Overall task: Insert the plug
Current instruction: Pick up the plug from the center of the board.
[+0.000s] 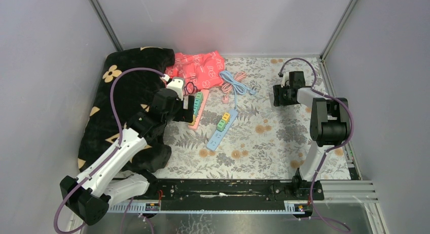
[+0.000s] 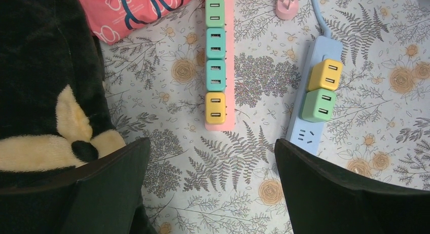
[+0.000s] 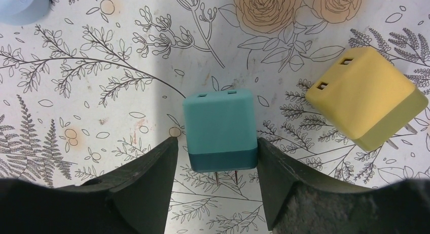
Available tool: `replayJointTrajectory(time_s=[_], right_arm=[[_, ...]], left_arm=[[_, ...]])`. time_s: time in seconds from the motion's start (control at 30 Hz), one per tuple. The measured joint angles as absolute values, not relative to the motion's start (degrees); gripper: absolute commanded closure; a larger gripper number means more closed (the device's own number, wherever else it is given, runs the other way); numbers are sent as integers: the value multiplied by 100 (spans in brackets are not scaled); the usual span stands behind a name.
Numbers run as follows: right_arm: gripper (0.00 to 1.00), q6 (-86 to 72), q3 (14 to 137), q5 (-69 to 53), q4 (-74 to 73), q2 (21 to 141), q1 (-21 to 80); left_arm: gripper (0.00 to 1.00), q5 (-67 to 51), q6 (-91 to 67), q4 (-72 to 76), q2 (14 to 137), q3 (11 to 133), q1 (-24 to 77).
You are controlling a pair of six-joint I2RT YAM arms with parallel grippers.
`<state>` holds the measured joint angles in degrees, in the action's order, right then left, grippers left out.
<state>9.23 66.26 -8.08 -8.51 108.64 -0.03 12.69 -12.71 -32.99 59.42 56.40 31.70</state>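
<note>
Teal plug [image 3: 219, 125]: downturned right gripper [image 3: 218, 145] brackets it narrowly, grip uncertain; left gripper [image 2: 212, 147] wide near pink strip [image 2: 317, 48]. Loose plugs [image 3: 365, 99] two, strips [image 2: 230, 56] two.

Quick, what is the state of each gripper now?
Left gripper: open, holding nothing.
Right gripper: open around the teal plug, not gripping it yet.

The left white-and-black robot arm [image 1: 119, 150] stretches forward and inward from its base, elbow low. Its black two-finger left gripper [image 2: 212, 153] points down at a slant, jaws spread wide. The right white-and-black robot arm [image 1: 324, 123] stands folded sharply at the elbow, forearm reaching inward. Its black two-finger right gripper [image 3: 218, 147] hangs low, jaws partly apart
</note>
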Motion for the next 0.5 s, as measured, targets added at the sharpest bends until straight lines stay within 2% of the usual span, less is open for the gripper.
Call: replayJointTrajectory(time_s=[0.4,0.5], right_arm=[[36,1007,6598,-738,-775,10868,-1],[39,1066,6600,-729,-731,10881,-1]], left_arm=[[0,1190,-1271,-3299,5959,5640,3138],[0,1149,-1271,-3297,5977,5640,3138]])
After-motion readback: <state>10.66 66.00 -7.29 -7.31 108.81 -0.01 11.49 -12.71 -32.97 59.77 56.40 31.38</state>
